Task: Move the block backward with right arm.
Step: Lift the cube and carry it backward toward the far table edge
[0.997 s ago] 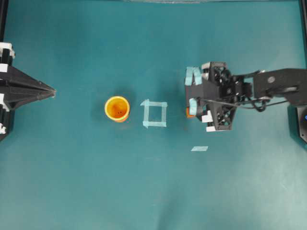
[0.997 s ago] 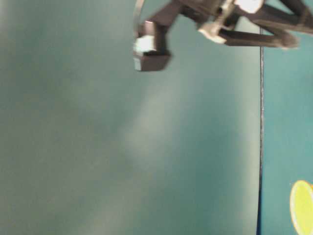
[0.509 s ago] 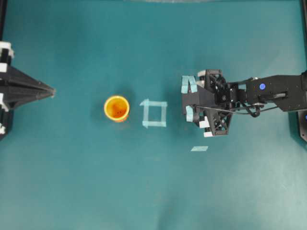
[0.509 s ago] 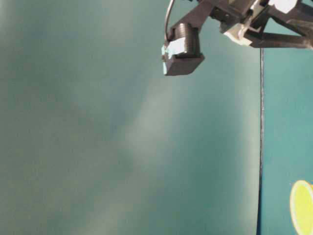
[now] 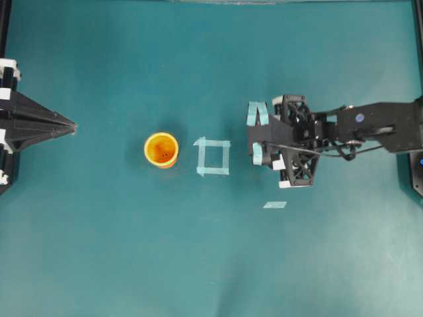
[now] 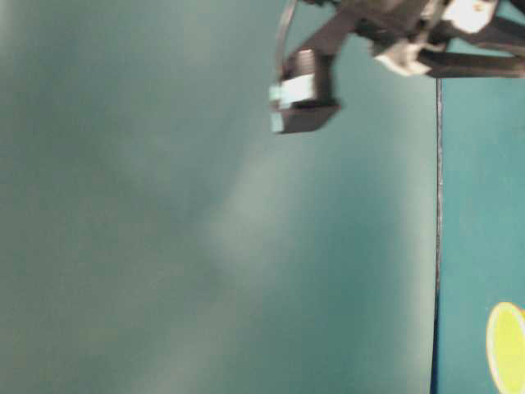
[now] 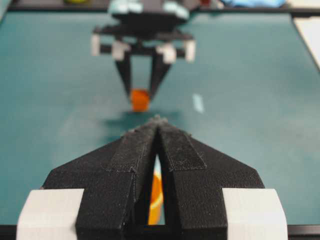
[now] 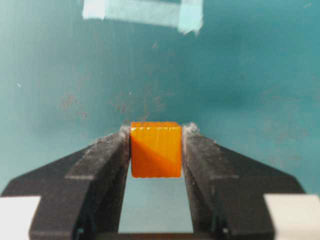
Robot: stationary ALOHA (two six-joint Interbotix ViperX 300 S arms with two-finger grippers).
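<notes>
Now right pincer [image 8: 155,150] clamps orange block [image 8: 155,149] btwn both fingers, on table.

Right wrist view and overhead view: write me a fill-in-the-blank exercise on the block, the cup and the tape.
1. The right gripper has its fingers on either side of the ____ block.
2. In the overhead view, the tape square lies between the gripper and the ____.
3. The left gripper is ____.

Missing words: orange; cup; shut
</notes>
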